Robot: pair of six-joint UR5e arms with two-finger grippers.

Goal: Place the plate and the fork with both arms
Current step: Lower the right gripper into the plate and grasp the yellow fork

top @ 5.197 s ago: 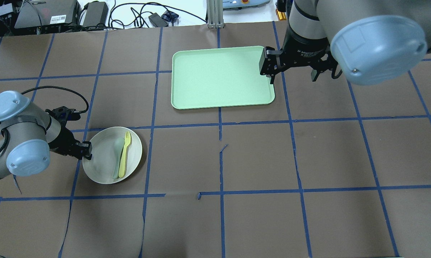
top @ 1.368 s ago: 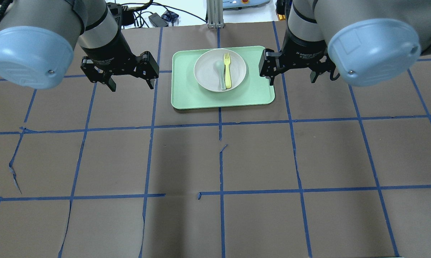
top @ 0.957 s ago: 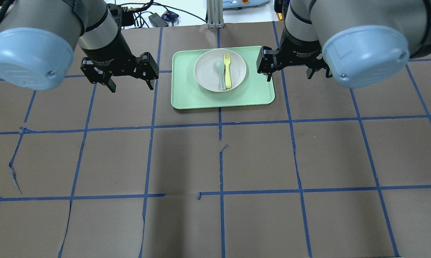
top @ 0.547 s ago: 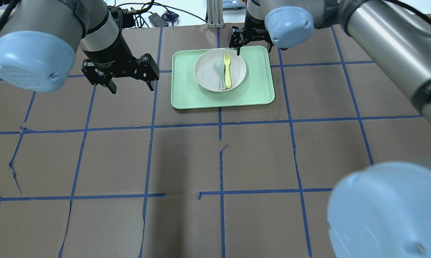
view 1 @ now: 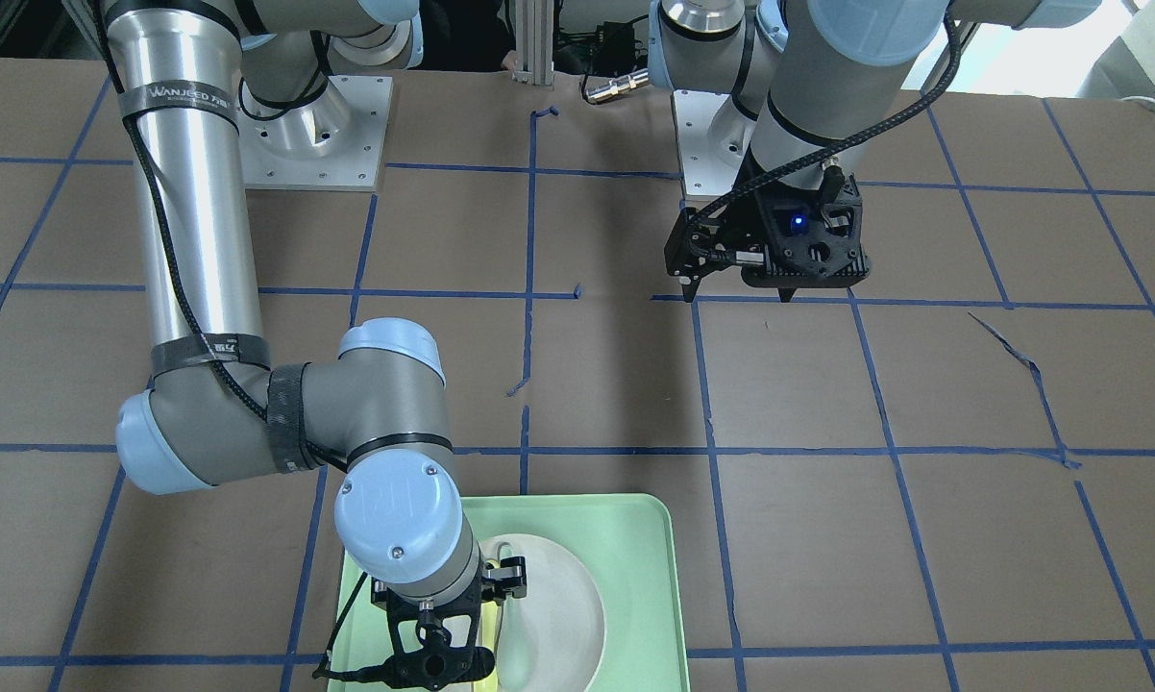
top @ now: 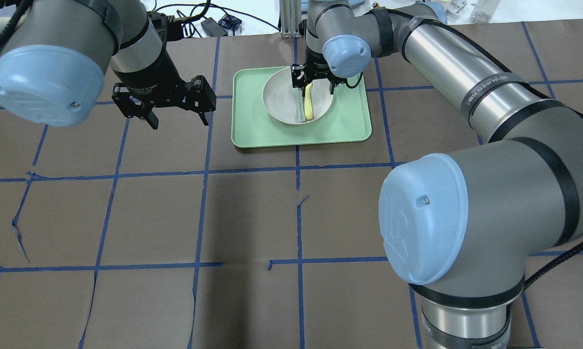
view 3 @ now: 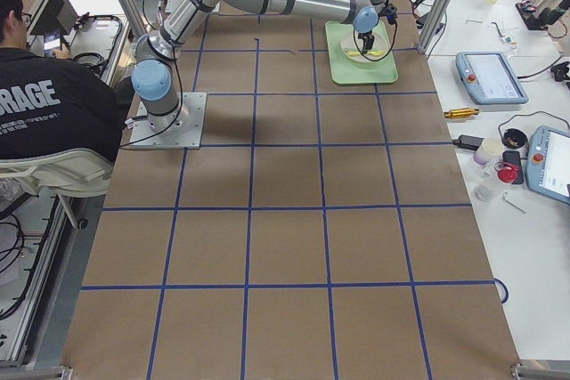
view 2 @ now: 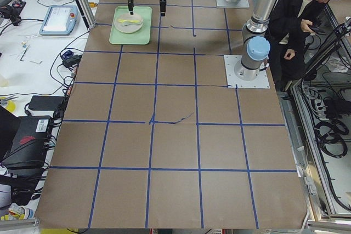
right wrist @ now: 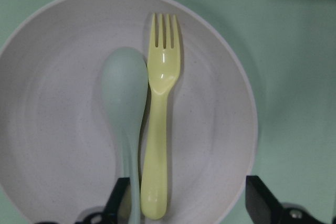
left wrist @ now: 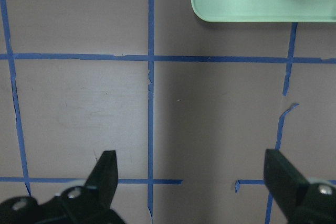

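Note:
The white plate (top: 278, 101) lies on the pale green tray (top: 252, 123). The yellow fork (top: 309, 105) and a teal-grey spoon (right wrist: 125, 90) lie side by side in it. My right gripper (top: 314, 86) is open and hangs just above the plate. In the right wrist view the fork (right wrist: 157, 129) and the spoon's handle both lie between the gripper's fingertips (right wrist: 261, 198), untouched. My left gripper (top: 179, 116) is open and empty, above bare table left of the tray. The left wrist view shows its fingers (left wrist: 105, 174) wide apart.
The tray (view 1: 645, 577) sits at the far middle of the brown, blue-taped table. In the front-facing view the right arm's wrist (view 1: 400, 529) covers the plate's (view 1: 563, 601) side. Cables and power bricks (top: 209, 24) lie beyond the table's far edge. A person (view 2: 304, 20) sits by the robot's base.
My right gripper has moved left from the tray's far right edge to over the plate, above the fork. The left gripper has opened and moved up and away. Plate, fork and spoon have moved from the bare table onto the tray.

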